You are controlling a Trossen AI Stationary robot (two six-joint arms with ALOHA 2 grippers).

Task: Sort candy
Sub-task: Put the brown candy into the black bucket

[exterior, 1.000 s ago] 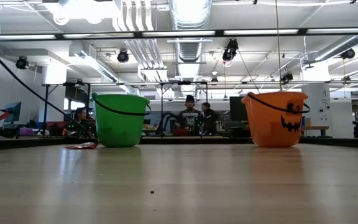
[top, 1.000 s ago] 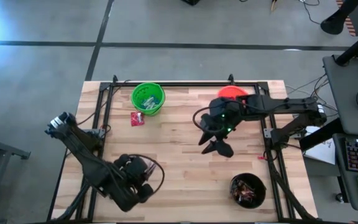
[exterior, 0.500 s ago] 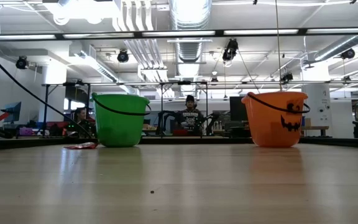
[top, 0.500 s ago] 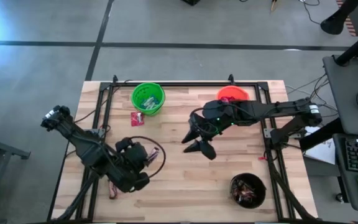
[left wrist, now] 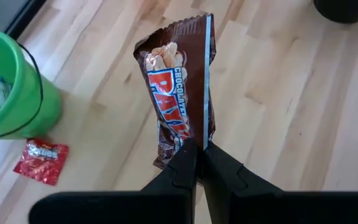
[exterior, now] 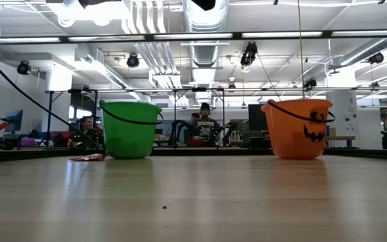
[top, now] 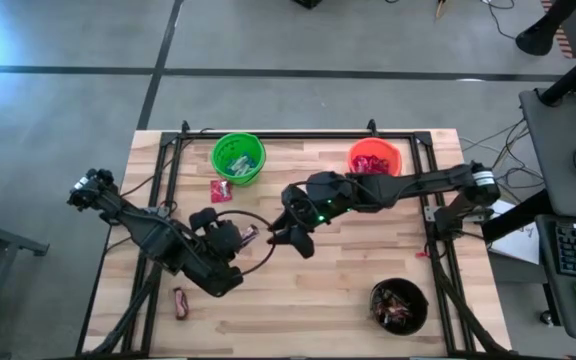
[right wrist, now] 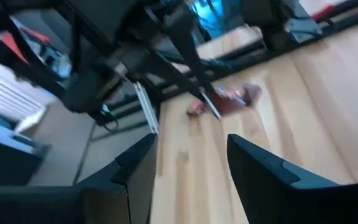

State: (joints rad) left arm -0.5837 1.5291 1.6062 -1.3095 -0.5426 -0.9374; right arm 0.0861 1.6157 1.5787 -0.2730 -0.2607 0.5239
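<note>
Brown-wrapped chocolate bar (left wrist: 180,102) hangs clenched in the left gripper (left wrist: 196,163) near table centre; the right gripper (top: 290,236), jaws spread and empty, sits just beside at three o'clock.

Green bucket (exterior: 130,130), orange bucket (exterior: 298,128), red packet (exterior: 87,158) beside green.

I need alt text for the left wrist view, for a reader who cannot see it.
The left gripper is shut on a brown candy bar, held above the wooden table. A green bucket stands nearby, with a red candy packet lying beside it.
</note>
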